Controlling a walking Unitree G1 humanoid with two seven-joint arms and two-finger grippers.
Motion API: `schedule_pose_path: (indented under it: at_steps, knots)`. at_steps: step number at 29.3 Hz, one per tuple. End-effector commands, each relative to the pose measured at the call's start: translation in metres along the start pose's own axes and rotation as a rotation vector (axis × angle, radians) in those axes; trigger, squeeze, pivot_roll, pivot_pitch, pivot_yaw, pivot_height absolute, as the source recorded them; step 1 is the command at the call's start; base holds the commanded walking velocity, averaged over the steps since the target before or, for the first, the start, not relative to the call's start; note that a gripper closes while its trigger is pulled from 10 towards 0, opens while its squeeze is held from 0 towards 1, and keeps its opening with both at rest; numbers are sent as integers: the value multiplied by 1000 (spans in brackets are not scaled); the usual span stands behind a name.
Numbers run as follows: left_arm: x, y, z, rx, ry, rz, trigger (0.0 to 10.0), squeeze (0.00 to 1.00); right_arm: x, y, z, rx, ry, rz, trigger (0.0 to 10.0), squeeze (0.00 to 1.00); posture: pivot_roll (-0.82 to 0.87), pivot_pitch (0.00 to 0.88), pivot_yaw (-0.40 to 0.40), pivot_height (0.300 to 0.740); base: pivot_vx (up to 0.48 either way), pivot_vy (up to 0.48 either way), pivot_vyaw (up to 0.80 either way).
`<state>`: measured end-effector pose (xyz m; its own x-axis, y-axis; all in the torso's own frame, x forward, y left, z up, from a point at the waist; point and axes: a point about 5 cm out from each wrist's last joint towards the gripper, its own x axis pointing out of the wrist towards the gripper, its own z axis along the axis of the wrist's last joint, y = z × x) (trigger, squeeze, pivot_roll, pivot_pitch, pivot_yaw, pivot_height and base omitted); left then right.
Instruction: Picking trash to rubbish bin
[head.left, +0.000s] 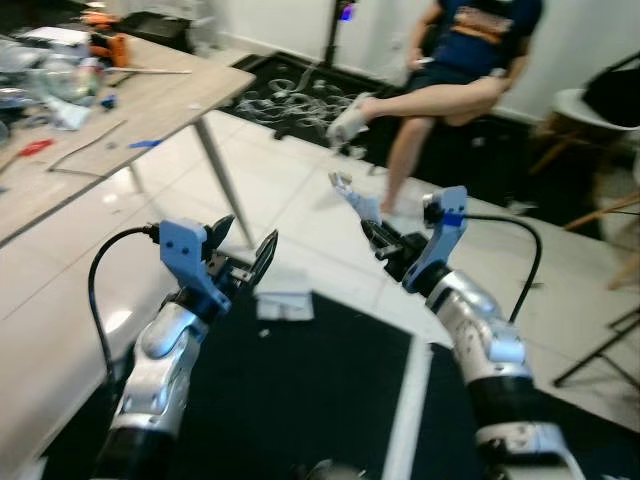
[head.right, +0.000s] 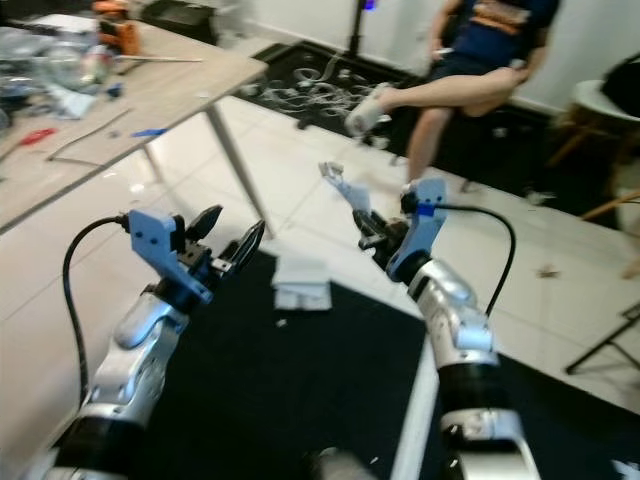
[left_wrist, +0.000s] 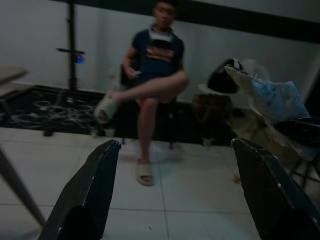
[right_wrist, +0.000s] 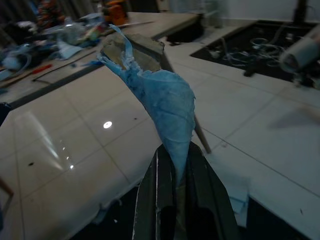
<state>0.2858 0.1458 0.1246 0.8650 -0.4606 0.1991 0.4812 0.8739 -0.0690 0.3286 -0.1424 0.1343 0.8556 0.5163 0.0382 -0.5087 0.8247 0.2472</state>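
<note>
While the left gripper (head.left: 247, 257) hovers with jaws open, the right gripper (head.left: 372, 232) pinches a light, stiff blue tissue scrap (right_wrist: 162, 102) at its lower end, above the black mat (head.left: 300, 390).

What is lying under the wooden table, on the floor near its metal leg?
Under the wooden table, beside its metal leg, the white floor tiles look bare. A white folded paper lies nearer the robot, at the black mat's edge. The tabletop hides the floor further back.

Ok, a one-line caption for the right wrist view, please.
Right gripper pinching a crumpled blue tissue upright above the white tiled floor, cluttered wooden table behind.
</note>
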Motion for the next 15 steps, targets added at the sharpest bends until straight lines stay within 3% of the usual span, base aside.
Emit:
schedule_pose_path:
  at_steps: [1, 15]
  knots:
    - [0, -1, -2, -13, 2, -4, 10000, 0, -1, -2, -2, -2, 11, -6, 10000, 0, 34, 0, -52, 740, 0, 0, -788]
    - [0, 0, -1, -13, 1, -12, 10000, 0, 0, -2, -1, -4, 10, -5, 10000, 0, 33, 0, -49, 740, 0, 0, -788]
